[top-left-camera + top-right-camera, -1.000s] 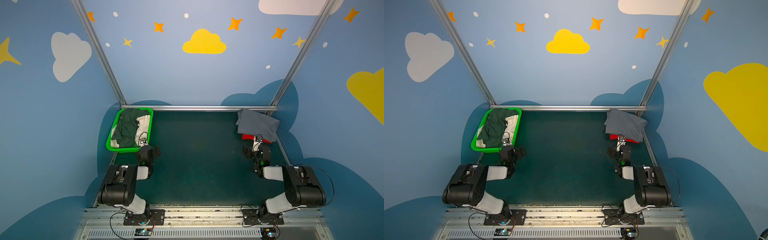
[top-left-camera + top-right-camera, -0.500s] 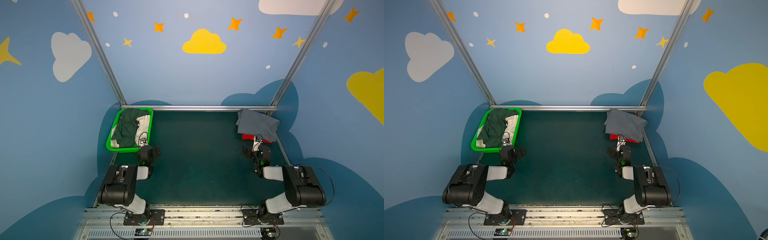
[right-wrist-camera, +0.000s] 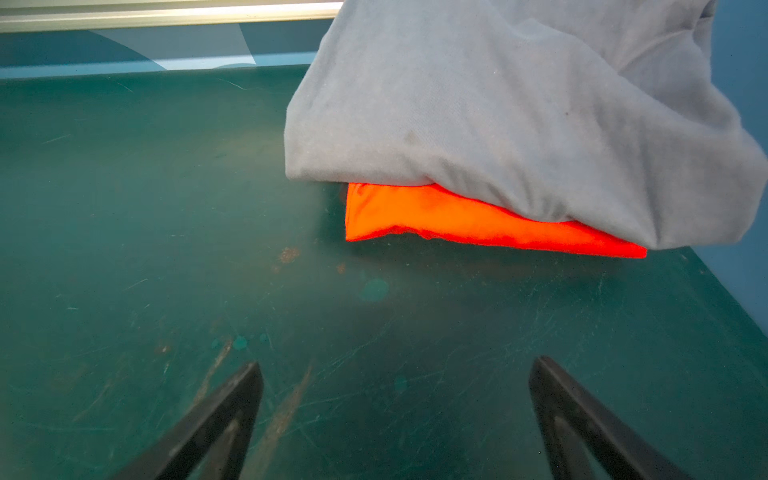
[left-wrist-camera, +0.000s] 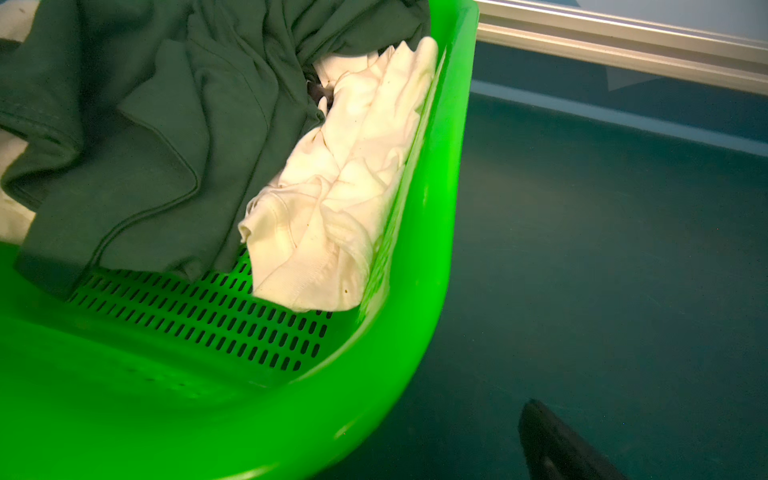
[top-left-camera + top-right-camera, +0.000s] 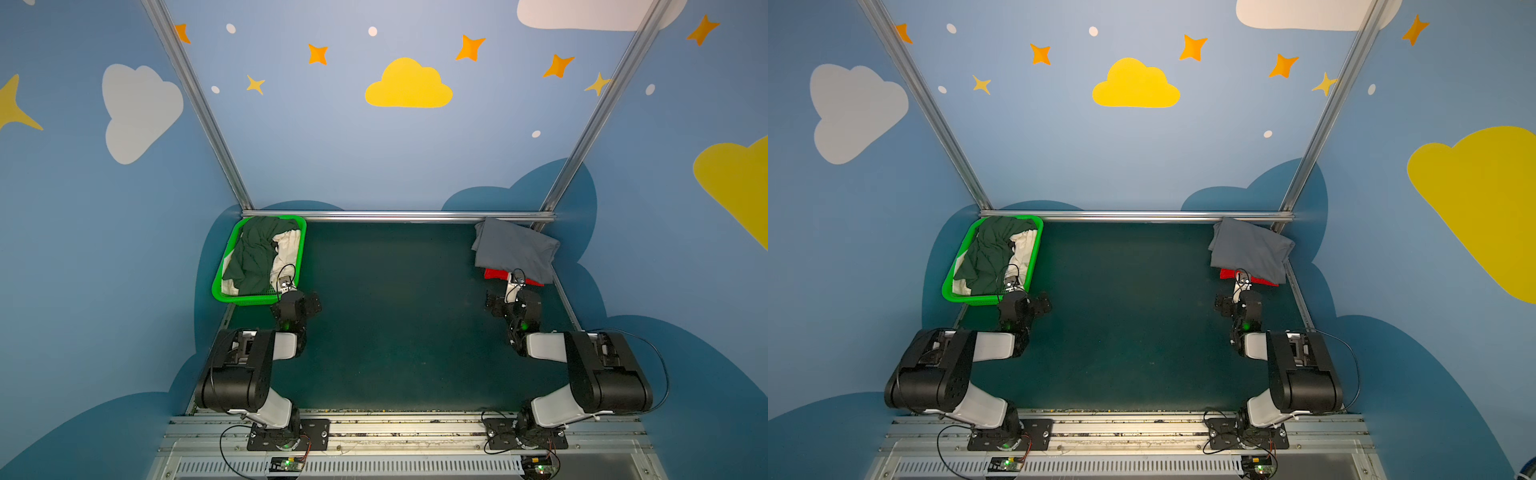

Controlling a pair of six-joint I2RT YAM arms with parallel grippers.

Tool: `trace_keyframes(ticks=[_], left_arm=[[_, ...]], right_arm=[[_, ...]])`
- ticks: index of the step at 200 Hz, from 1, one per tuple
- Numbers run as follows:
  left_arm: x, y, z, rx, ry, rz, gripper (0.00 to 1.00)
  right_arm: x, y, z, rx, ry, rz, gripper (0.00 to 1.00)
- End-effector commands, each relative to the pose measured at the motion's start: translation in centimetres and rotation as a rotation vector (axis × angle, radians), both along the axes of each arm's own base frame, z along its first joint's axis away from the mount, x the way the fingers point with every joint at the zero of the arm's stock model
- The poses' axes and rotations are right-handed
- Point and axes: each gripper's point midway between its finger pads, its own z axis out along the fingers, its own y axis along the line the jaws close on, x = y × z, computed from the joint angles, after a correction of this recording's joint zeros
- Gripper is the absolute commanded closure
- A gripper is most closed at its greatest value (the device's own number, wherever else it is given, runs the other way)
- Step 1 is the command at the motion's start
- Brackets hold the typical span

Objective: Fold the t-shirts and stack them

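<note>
We count four t-shirts (no two share a colour): one dark green t-shirt (image 5: 249, 257), one cream-white t-shirt (image 5: 287, 249), one grey t-shirt (image 5: 513, 249) and one red t-shirt (image 5: 494, 274). We count one green basket (image 5: 243, 299) and one teal mat (image 5: 395, 316). We also count two robot arms, the left arm (image 5: 249, 365) and the right arm (image 5: 598, 370), and three metal frame bars (image 5: 395, 216).

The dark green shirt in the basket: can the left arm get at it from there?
Probably yes. The left gripper sits open by the near corner of the basket, and the dark green shirt lies on top, with nothing covering it.
</note>
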Motion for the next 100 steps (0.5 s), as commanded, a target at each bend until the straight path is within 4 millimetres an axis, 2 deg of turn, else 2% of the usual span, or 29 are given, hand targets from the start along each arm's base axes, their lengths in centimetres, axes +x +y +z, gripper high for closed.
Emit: trace_keyframes(ticks=[1, 24, 35, 41, 51, 63, 89, 100], left_arm=[[0.7, 0.0, 1.7, -0.003, -0.054, -0.006, 0.0], [0.3, 0.1, 2.5, 0.012, -0.062, 0.011, 0.0], [0.6, -0.6, 3.8, 0.083, -0.088, -0.005, 0.0], [0.3, -0.3, 4.5, 0.111, -0.051, 0.049, 0.0], [0.0, -0.2, 5.5, 0.098, 0.009, 0.1, 0.0], [-0.1, -0.8, 7.1, 0.11, -0.009, 0.107, 0.0], [-0.9, -3.3, 10.7, 0.152, -0.09, 0.109, 0.0], [-1.2, -3.6, 12.3, 0.154, -0.088, 0.141, 0.0]], right_arm=[[0.4, 0.0, 1.0, 0.003, -0.033, -0.004, 0.02], [0.4, 0.1, 1.6, -0.006, -0.052, -0.007, 0.02], [0.7, -0.2, 2.9, -0.036, -0.058, -0.042, 0.02], [0.4, -0.2, 2.8, -0.05, 0.001, -0.057, 0.02], [0.3, -0.1, 3.5, -0.057, 0.037, -0.063, 0.02], [-0.3, 0.2, 4.7, -0.061, 0.035, -0.075, 0.02], [-1.8, 1.5, 8.1, 0.118, 0.013, -0.08, 0.02], [-2.4, 2.0, 9.4, 0.196, 0.019, -0.085, 0.02]])
